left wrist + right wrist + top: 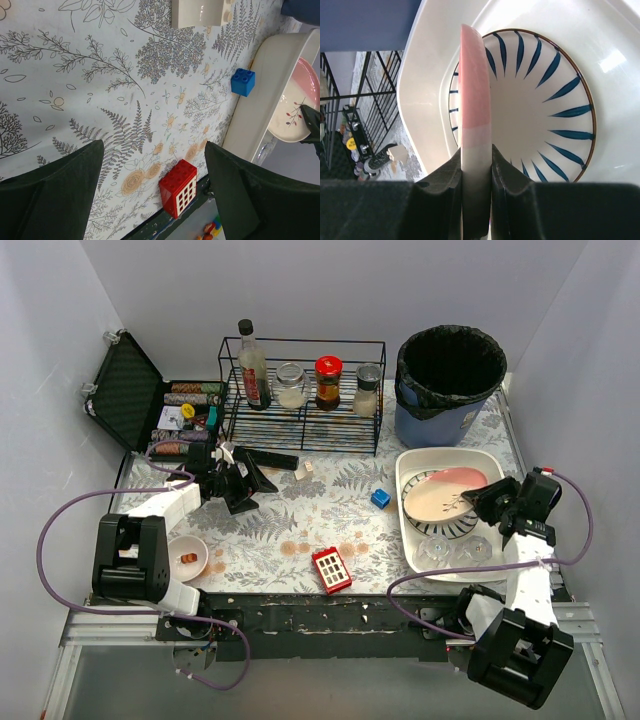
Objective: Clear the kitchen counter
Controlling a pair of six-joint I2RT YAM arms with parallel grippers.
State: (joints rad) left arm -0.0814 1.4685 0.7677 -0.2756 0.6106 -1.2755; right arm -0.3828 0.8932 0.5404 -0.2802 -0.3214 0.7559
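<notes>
The kitchen counter [270, 530] has a grey fern pattern; it also shows in the left wrist view [100, 100]. My right gripper [488, 502] is shut on the rim of a pink-and-white plate [445, 492], held over the white tub [412, 530]. In the right wrist view the plate [475, 100] stands edge-on between my fingers [440, 185], above a blue-striped bowl [535, 110]. My left gripper [245, 480] is open and empty above the counter. A red brick [331, 569] [178, 188], a blue brick [380, 498] [243, 82] and a cream brick [303, 469] [197, 12] lie on the counter.
A black wire rack [305, 395] with bottles and jars stands at the back. A blue bin [447, 380] with a black liner stands back right. An open black case [135, 395] sits at the left. A small bowl [187, 558] sits front left. Glasses [455, 548] lie in the tub.
</notes>
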